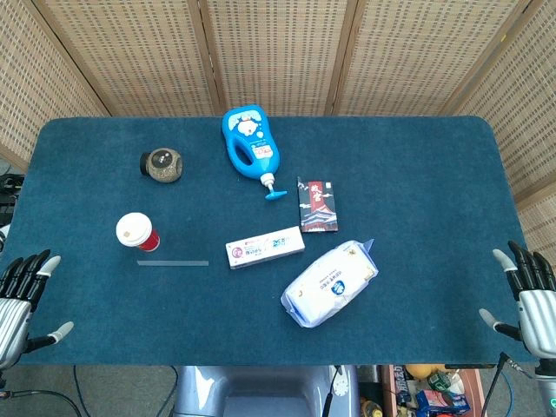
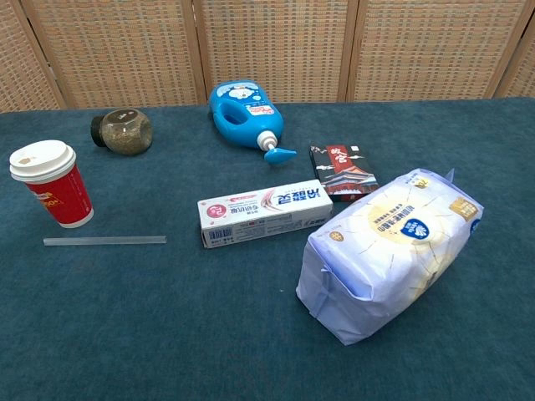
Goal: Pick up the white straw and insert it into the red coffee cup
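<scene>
head view: left hand (image 1: 22,300) and right hand (image 1: 530,291) spread, holding nothing; white straw (image 1: 172,262) flat on surface (image 1: 417,174), nearer the left hand, just beside red coffee cup (image 1: 139,233) | chest view: no hands — straw ungrasped, everything left.

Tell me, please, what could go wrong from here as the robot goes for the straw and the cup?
The white straw is thin and lies flat on the table, so the left hand may fail to pinch it or may roll it away. The red coffee cup stands upright just behind the straw, so a reaching hand could knock it over. Its lid opening looks small, so insertion may miss.
</scene>
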`<action>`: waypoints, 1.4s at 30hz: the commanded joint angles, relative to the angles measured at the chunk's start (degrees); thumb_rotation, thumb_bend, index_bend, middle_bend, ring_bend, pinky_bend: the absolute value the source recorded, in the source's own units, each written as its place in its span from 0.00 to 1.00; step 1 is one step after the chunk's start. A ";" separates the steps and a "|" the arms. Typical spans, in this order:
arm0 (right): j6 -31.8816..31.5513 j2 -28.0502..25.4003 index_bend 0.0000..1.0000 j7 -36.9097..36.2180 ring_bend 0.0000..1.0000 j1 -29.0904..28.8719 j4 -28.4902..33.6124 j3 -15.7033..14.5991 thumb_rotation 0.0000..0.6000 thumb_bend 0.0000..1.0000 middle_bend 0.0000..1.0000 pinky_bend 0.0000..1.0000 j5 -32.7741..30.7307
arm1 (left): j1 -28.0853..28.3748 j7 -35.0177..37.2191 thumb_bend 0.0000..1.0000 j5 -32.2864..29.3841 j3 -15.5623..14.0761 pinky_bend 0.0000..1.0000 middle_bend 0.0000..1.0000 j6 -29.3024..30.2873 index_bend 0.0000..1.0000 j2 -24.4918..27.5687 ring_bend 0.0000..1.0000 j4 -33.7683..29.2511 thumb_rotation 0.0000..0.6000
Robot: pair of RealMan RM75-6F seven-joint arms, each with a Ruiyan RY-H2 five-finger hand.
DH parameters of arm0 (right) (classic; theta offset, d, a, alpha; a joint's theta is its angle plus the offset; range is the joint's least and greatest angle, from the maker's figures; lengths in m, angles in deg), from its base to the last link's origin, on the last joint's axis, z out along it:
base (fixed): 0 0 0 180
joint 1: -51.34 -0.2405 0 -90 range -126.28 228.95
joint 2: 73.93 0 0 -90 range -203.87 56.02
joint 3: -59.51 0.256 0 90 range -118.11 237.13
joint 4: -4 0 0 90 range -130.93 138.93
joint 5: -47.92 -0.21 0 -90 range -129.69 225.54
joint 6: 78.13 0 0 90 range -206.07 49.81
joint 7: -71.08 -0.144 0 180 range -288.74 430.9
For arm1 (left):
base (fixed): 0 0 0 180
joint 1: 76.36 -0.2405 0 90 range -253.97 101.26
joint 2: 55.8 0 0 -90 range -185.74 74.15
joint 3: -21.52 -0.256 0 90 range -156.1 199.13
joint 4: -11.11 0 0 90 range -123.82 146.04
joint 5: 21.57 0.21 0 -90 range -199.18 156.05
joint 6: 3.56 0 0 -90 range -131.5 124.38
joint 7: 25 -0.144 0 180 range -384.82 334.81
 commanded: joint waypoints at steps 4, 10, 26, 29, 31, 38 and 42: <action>-0.13 -0.11 0.00 -0.25 0.00 0.07 0.05 -0.02 1.00 0.00 0.00 0.00 0.09 | 0.08 -0.61 0.13 0.08 -0.20 0.00 0.00 -0.43 0.00 -0.21 0.00 0.02 1.00; -0.06 -0.22 0.00 -0.51 0.00 0.10 0.19 0.10 1.00 0.00 0.00 0.00 -0.23 | 3.58 -1.15 0.13 0.46 0.60 0.00 0.00 -5.24 0.00 -0.98 0.00 1.09 1.00; 2.06 0.01 0.00 -0.92 0.00 -0.72 -0.46 0.64 1.00 0.00 0.00 0.00 -2.06 | 25.55 -6.55 0.13 -5.90 9.37 0.00 0.00 -30.98 0.19 -11.07 0.00 3.66 1.00; 2.46 0.13 0.00 -0.97 0.00 -0.86 -0.65 0.66 1.00 0.00 0.00 0.00 -2.33 | 27.54 -10.79 0.14 -10.69 10.60 0.00 0.00 -33.66 0.28 -14.35 0.00 5.43 1.00; 2.65 0.18 0.00 -1.00 0.00 -0.93 -0.76 0.65 1.00 0.00 0.00 0.00 -2.40 | 28.30 -13.08 0.19 -13.56 11.01 0.00 0.00 -34.91 0.33 -15.64 0.00 6.02 1.00; 3.29 0.18 0.00 -1.44 0.00 -1.18 -1.03 0.74 1.00 0.00 0.00 0.00 -2.81 | 30.20 -18.24 0.27 -22.06 11.44 0.00 0.00 -37.41 0.36 -19.59 0.00 8.69 1.00; 3.46 0.08 0.00 -1.87 0.00 -1.25 -1.03 0.73 1.00 0.00 0.00 0.00 -2.82 | 31.72 -20.15 0.28 -25.68 11.29 0.00 0.00 -38.59 0.38 -22.85 0.00 12.12 1.00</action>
